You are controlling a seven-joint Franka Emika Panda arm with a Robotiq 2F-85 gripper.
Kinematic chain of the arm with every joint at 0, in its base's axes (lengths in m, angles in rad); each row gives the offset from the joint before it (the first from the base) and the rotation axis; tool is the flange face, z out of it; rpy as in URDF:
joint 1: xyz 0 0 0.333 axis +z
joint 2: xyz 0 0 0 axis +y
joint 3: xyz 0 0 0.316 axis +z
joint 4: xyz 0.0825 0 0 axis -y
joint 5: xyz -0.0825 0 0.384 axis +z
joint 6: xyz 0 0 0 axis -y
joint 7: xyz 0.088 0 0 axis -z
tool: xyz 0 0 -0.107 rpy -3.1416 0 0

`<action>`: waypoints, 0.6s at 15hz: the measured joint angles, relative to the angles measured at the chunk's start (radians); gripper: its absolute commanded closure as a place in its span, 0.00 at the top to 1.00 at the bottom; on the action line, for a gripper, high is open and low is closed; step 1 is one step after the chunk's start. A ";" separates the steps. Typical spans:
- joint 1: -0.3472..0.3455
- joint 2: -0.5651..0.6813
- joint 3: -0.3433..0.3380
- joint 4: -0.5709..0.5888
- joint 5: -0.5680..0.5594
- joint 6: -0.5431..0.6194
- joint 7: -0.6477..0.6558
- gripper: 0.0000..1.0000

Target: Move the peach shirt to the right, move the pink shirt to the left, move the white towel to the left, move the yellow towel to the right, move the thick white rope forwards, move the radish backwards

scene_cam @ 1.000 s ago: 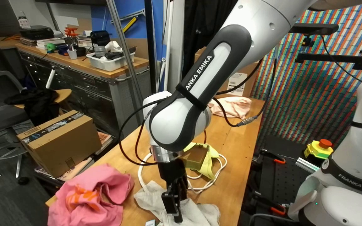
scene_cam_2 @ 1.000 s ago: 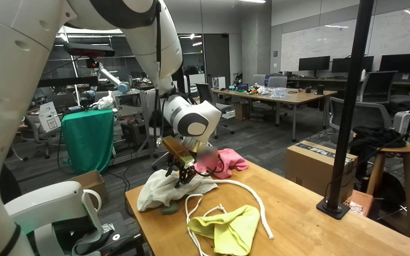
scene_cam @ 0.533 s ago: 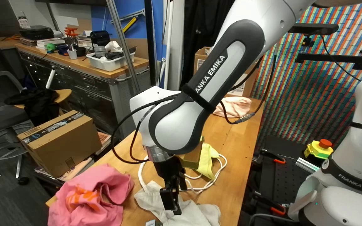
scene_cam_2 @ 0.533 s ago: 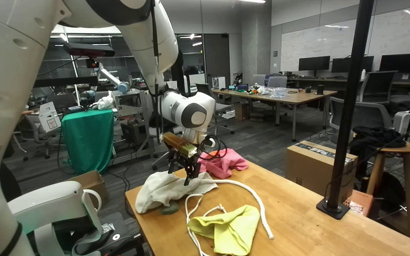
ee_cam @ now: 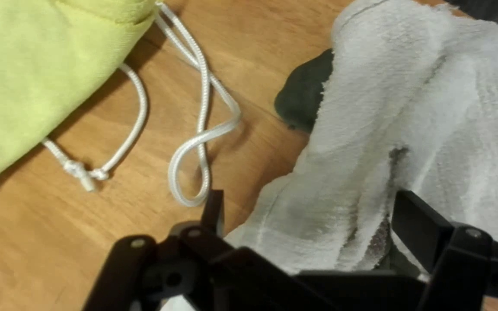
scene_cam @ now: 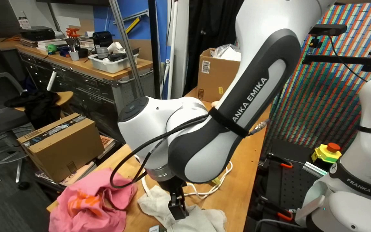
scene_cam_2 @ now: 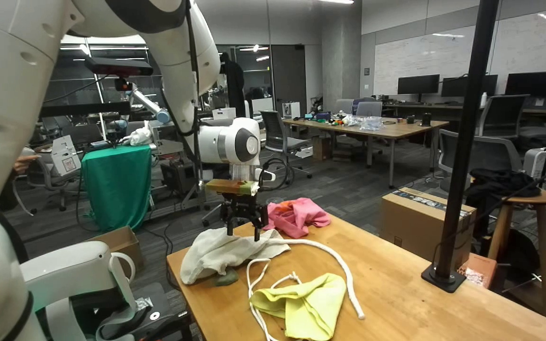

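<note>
My gripper [ee_cam: 311, 214] is open and empty, pointing down above the white towel [ee_cam: 361, 108]. In an exterior view the gripper [scene_cam_2: 243, 233] hangs just over the crumpled white towel [scene_cam_2: 206, 258]. The yellow towel [scene_cam_2: 308, 308] lies nearer that camera and also shows in the wrist view [ee_cam: 37, 65]. The pink shirt [scene_cam: 89, 206] lies beside the white towel at the table's end. The thick white rope [scene_cam_2: 350, 284] curves out from the white towel. The peach shirt is almost wholly hidden behind the arm. I make out no radish.
A dark green object [ee_cam: 303, 95] sticks out from under the white towel. A thin white cord [ee_cam: 206, 86] lies between the towels. A small grey object [scene_cam: 155, 229] lies by the white towel. A black post [scene_cam_2: 462, 142] stands at the table edge. A cardboard box [scene_cam: 217, 77] stands farther back.
The arm has swung and the gripper has turned, lifting slightly away from the white towel. The arm now covers the peach shirt and most of the yellow towel in an exterior view.
</note>
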 measured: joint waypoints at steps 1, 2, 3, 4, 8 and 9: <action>0.007 0.000 -0.013 0.000 -0.039 0.005 0.017 1.00; 0.009 0.000 -0.026 0.000 -0.073 0.011 0.032 1.00; 0.009 0.000 -0.040 0.001 -0.098 0.017 0.046 1.00; 0.008 -0.001 -0.055 0.002 -0.118 0.024 0.059 1.00; -0.010 -0.014 -0.112 0.004 -0.156 0.049 0.108 1.00; -0.017 -0.016 -0.125 0.004 -0.158 0.053 0.119 1.00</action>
